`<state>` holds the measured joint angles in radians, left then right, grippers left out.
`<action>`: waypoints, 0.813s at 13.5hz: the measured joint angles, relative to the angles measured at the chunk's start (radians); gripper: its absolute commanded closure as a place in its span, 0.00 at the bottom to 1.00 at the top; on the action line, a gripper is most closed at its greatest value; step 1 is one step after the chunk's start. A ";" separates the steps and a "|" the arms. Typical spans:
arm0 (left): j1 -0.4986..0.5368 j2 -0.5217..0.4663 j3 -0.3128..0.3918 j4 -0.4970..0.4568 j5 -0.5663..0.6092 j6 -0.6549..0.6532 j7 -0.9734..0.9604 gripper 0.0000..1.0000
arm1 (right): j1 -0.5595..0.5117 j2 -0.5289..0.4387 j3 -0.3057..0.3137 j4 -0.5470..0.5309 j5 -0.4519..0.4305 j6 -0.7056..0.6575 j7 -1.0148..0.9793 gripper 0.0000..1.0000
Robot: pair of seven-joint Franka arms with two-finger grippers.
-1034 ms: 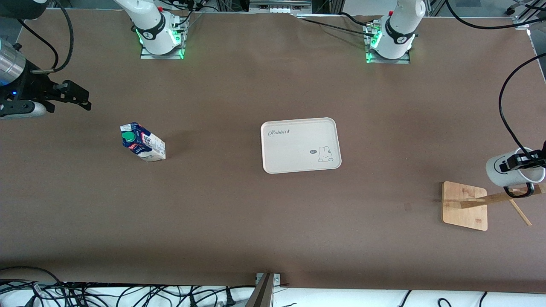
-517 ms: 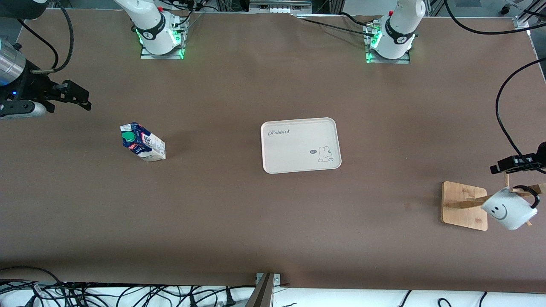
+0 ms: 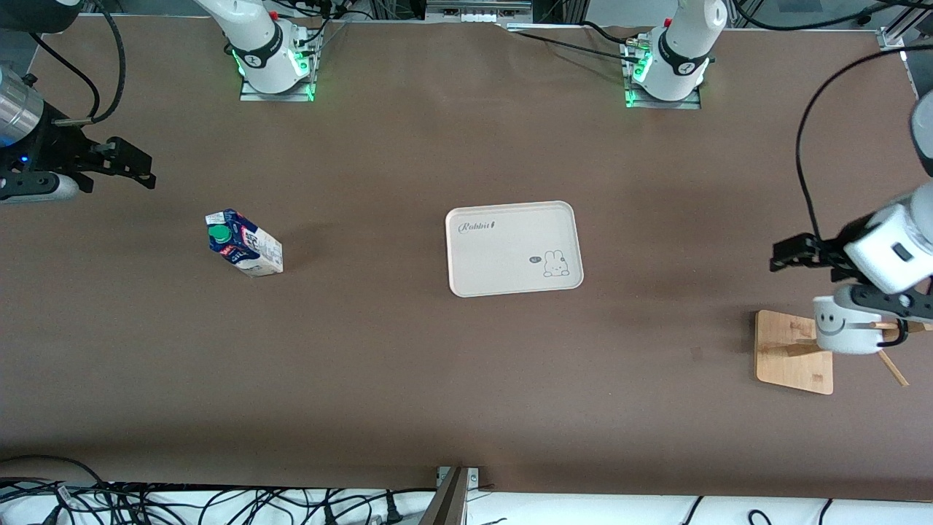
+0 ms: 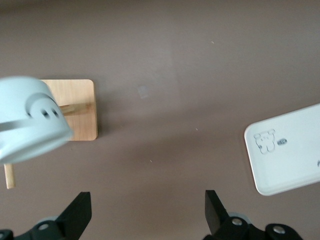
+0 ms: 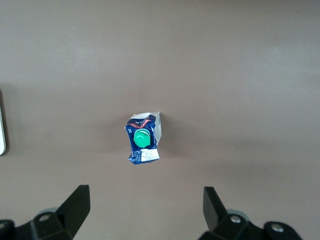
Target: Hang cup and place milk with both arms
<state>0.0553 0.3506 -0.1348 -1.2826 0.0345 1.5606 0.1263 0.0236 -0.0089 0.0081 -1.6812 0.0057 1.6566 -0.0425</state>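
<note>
Bamboo is where the worry sits: the flat bamboo-base rack with thin wooden pegs [image 3: 791,350]. Clock is read on the front view w/ the cream rectangular rabbit-print tray [image 3: 510,286] at centre and 12 toward the bases. The rack is at approx. 4 o'clock, toward the left arm's end of the brown cloth-covered table [image 3: 437,379].

The small white smiley mug w/ thin black handle [image 3: 838,332] hangs by that handle on a peg, so the hang step looks done. The left gripper [image 4: 147,200] is over the table beside the rack, fingers spread wide, nothing between them.

Risks at the rack:
- The mug hangs out past the base's edge, so a small knock prob. slides the handle off the peg or tips the rack.
- The left arm is close above it. A sideways pull-out could clip the mug; going straight up looks safer.

The small dark-blue gable-top carton w/ green screw cap [image 3: 244,243] stands at 9 o'clock, well apart from the tray and untouched. The right gripper [image 5: 145,192] waits at approx. 10 o'clock from the carton, over bare table toward the right arm's end, fingers wide apart and empty.

Risks w/ the carton:
- It's narrow and light. An off-centre descent, i.e. one finger touching first, could push it over.
- Too hard a squeeze may dent the thin walls.
- The tray's raised rim could catch the carton's base if it's carried low, leaving it tilted half on the lip.
</note>
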 measured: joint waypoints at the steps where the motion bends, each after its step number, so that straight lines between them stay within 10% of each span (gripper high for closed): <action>1: -0.015 -0.011 0.001 -0.001 0.004 -0.022 0.000 0.00 | 0.000 0.000 0.000 0.000 0.000 0.000 0.000 0.00; 4: -0.026 -0.049 0.009 -0.030 0.004 -0.026 0.005 0.00 | 0.000 0.000 0.000 0.000 0.000 0.000 0.000 0.00; 11: -0.062 -0.361 0.094 -0.483 0.004 0.270 -0.125 0.00 | -0.001 0.000 0.000 0.000 0.000 0.000 0.000 0.00</action>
<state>-0.0067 -0.0105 -0.0411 -1.7656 0.0382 1.8309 0.0009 0.0229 -0.0088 0.0082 -1.6809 0.0057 1.6566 -0.0425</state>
